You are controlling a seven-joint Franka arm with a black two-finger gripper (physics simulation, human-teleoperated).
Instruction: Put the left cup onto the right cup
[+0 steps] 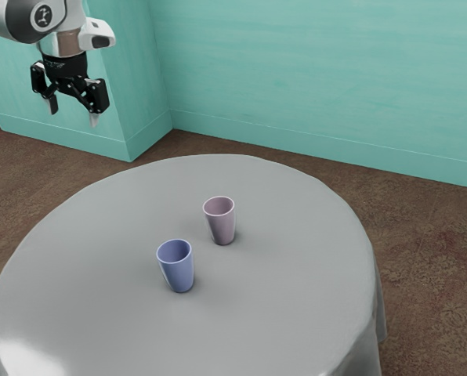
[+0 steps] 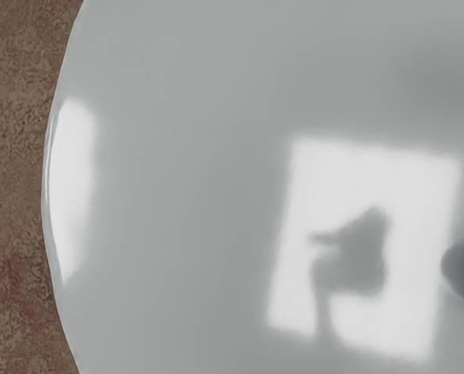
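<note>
Jaws stand apart and hold nothing, the gripper [image 1: 73,110] hanging high, well apart from the mauve cup [image 1: 219,220] on the table [image 1: 296,274], while the blue cup [image 1: 175,265] (likely the one to lift) stands upright near that mauve cup, at its exterior-view left, not touching it, so a long reach down.

Glossy grey-and-white arm [image 1: 36,17], black end effector [image 1: 74,112], pale fingertips [image 1: 94,120].
</note>
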